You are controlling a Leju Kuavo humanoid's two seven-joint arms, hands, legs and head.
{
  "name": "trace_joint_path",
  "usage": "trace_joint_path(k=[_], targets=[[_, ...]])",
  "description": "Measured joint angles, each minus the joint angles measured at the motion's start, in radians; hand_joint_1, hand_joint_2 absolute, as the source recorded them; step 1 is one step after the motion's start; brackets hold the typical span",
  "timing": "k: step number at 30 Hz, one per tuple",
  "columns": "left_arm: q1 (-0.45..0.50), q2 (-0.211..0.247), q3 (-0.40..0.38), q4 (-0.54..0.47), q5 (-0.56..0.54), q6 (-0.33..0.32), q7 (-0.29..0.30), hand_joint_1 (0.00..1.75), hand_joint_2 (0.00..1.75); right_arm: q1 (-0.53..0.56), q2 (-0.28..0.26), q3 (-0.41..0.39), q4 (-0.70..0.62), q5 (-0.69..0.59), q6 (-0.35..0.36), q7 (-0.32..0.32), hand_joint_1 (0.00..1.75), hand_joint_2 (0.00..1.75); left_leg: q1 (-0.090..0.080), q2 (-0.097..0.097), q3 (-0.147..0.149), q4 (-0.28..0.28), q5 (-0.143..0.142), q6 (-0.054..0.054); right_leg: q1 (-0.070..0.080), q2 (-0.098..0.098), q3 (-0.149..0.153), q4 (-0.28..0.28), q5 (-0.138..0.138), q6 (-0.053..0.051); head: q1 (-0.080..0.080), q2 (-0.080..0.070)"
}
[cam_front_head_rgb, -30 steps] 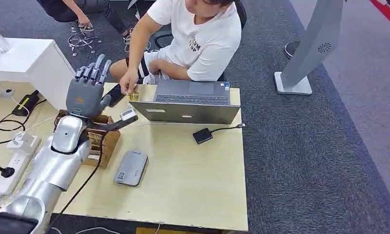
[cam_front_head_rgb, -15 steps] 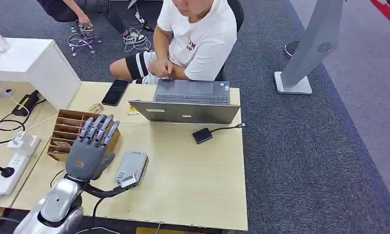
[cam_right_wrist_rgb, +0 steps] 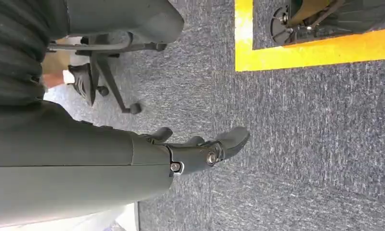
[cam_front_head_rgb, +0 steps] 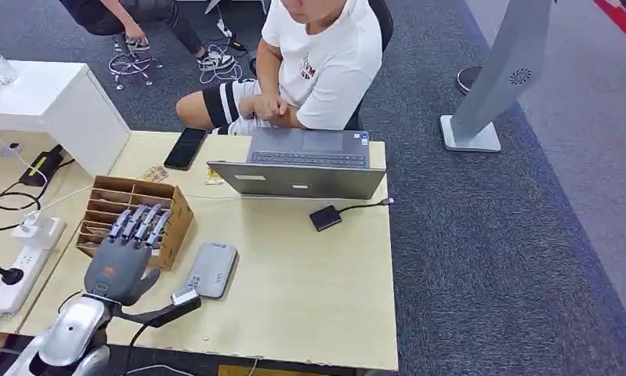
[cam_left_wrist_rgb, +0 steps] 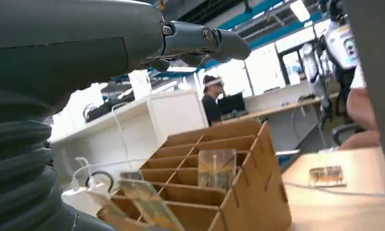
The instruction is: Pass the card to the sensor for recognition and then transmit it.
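Cards (cam_left_wrist_rgb: 216, 167) stand in your cardboard rack (cam_front_head_rgb: 141, 215) on the tabletop (cam_front_head_rgb: 309, 282). Your left hand (cam_front_head_rgb: 121, 262) hovers just before it, fingers spread and empty. Your right hand (cam_right_wrist_rgb: 180, 154) hangs loosely spread over carpet (cam_right_wrist_rgb: 315, 144), holding nothing.

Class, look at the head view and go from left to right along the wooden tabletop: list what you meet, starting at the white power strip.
White power strip → wooden card box → grey sensor pad → open laptop → small black box on a cable.
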Motion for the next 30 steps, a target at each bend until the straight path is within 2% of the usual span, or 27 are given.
trace_joint_path(k=[13, 30], targets=[[0.009, 0.021, 0.064, 0.006, 0.067, -0.068, -0.007, 0.0, 1.75, 0.002, 0.0, -0.004, 0.0, 0.016, 0.003, 0.006, 0.0, 1.75, 0.0, 0.0, 0.0, 0.0, 0.0, 0.0, 0.0, 0.0, 0.0, 0.0, 0.0, 0.0, -0.001, 0.0], [0.009, 0.021, 0.154, 0.043, 0.109, -0.088, 0.005, 0.0, 1.75, 0.001, 0.0, -0.004, 0.0, 0.034, 0.01, 0.01, 0.0, 1.75, 0.0, 0.0, 0.0, 0.0, 0.0, 0.0, 0.0, 0.0, 0.0, 0.0, 0.0, 0.0, -0.001, 0.0]])
